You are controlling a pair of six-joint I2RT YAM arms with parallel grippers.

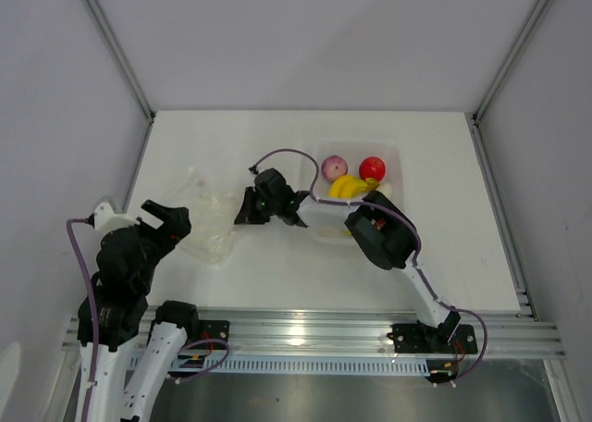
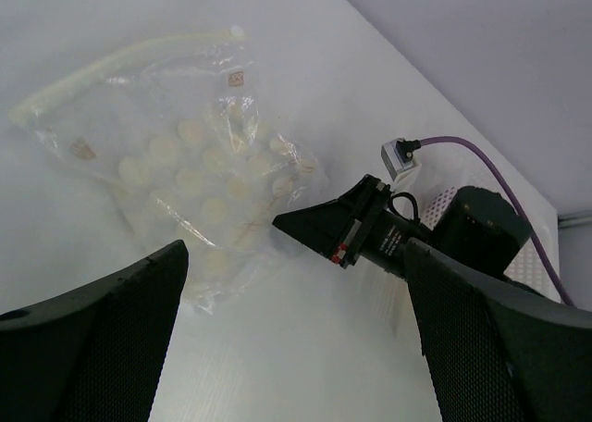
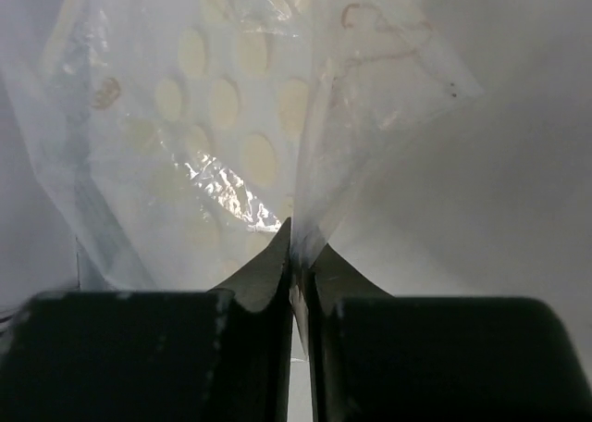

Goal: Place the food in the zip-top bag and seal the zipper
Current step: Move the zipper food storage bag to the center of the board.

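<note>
The zip-top bag (image 1: 208, 217) lies crinkled and clear, left of the table's centre. My right gripper (image 1: 242, 207) is shut on the bag's right edge; in the right wrist view a fold of the film (image 3: 231, 117) is pinched between the closed tips (image 3: 296, 246). In the left wrist view the bag (image 2: 185, 163) shows pale round spots, and its zipper (image 2: 120, 56) is a pale strip along the far edge. My left gripper (image 2: 296, 348) is open and holds nothing, just short of the bag's left side (image 1: 162, 220). The food sits in a tray: pink onion (image 1: 334, 166), red fruit (image 1: 372, 168), yellow bananas (image 1: 350, 187).
The translucent white tray (image 1: 400, 149) stands right of centre, partly under my right arm (image 1: 379, 237). Grey walls close in the table on three sides. An aluminium rail (image 1: 305, 334) runs along the near edge.
</note>
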